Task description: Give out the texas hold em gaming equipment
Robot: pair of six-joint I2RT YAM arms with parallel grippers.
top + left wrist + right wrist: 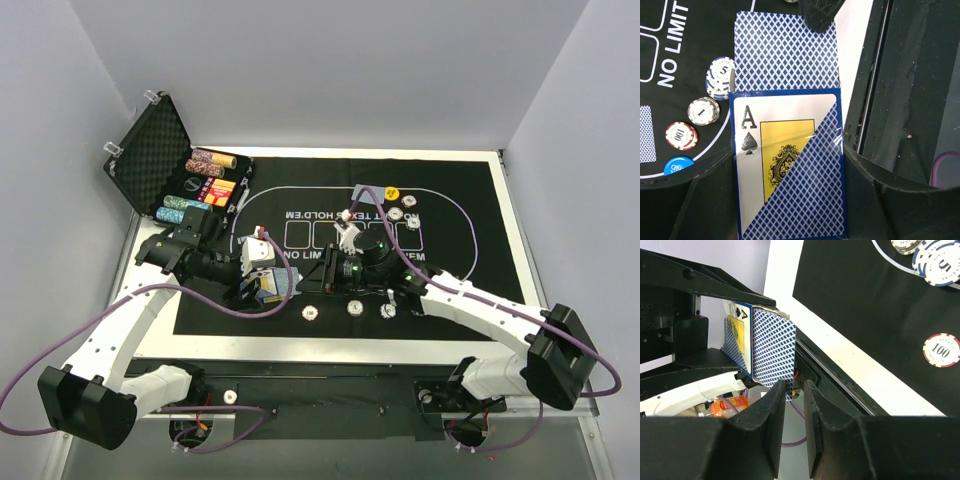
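Printed on the card pack (785, 150): a black "A" over a spade. Left of the pack, "5" on the blue-rimmed chip (720, 76), "1" on the grey-rimmed chip (703, 111), "100" on the red-rimmed chip (681, 136). Further left, "NO LIMIT" in white on the felt mat (702, 22); "HOLD'EM" legible there too, in the top view.

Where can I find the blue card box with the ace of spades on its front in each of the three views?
Top external: the blue card box with the ace of spades on its front, left of centre, just below the middle.
Left wrist: the box, bottom centre.
Right wrist: the box, left of centre, seen at a slant.
Shared landmark: the red-and-white round chip marked 100.
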